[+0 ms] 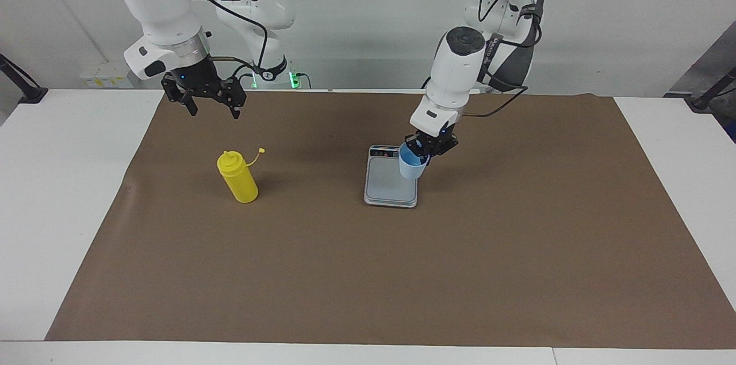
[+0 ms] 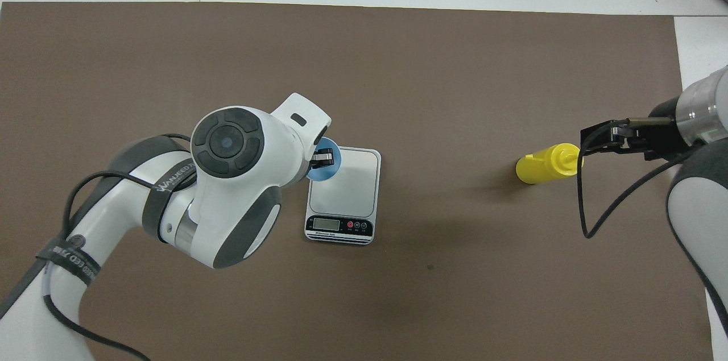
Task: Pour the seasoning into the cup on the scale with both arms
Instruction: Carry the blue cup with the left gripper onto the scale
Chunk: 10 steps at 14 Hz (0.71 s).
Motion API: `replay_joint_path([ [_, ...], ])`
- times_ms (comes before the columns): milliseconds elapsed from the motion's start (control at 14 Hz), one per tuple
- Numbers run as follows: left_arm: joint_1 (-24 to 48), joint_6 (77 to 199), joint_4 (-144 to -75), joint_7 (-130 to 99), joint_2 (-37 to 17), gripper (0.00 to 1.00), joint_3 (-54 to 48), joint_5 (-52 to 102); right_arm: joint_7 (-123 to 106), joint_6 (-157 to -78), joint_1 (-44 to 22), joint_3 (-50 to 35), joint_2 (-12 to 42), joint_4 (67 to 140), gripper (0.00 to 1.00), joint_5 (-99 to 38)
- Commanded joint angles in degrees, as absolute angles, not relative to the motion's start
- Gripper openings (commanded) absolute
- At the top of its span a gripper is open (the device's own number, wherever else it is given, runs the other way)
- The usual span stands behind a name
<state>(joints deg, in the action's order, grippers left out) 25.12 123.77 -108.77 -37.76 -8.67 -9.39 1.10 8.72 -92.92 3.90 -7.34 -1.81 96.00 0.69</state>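
Note:
My left gripper (image 1: 424, 150) is shut on the rim of the light blue cup (image 1: 411, 168), one finger inside and one outside. It holds the cup (image 2: 329, 170) slightly tilted over the edge of the grey scale (image 1: 390, 188) that faces the left arm's end of the table. In the overhead view the left gripper (image 2: 323, 157) is mostly hidden under its own arm, beside the scale (image 2: 348, 190). The yellow seasoning bottle (image 1: 238, 178) stands upright toward the right arm's end, its cap hanging on its tether. My right gripper (image 1: 213, 110) waits open in the air, apart from the bottle (image 2: 543, 165). From overhead the right gripper (image 2: 597, 142) borders the bottle's top.
A brown mat (image 1: 368, 273) covers most of the white table (image 1: 57, 192). The scale's dark display strip (image 2: 339, 227) faces the robots. A black cable (image 2: 586, 219) loops down from the right arm's wrist.

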Motion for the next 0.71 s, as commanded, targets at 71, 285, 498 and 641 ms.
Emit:
replay_joint_path([
  [71,28.12,128.05,-109.51,-40.95,-12.03,0.00,-8.35,-1.31,8.97,-92.55,4.48,-7.73,-2.11,96.33,1.00,-0.26],
  [285,29.18,130.95,-109.51,-42.80,-14.49,0.00,-8.35,-2.46,8.96,-92.55,4.48,-7.73,-2.11,96.33,1.00,-0.26],
  [498,29.18,131.57,-109.42,-42.71,-14.68,0.00,-8.35,-2.46,8.96,-92.55,4.48,-7.73,-2.11,96.33,1.00,-0.26],
  [641,29.18,131.66,-109.69,-42.71,-14.68,0.00,-8.35,-2.46,8.96,-92.55,4.48,-7.73,-2.11,96.33,1.00,-0.26],
])
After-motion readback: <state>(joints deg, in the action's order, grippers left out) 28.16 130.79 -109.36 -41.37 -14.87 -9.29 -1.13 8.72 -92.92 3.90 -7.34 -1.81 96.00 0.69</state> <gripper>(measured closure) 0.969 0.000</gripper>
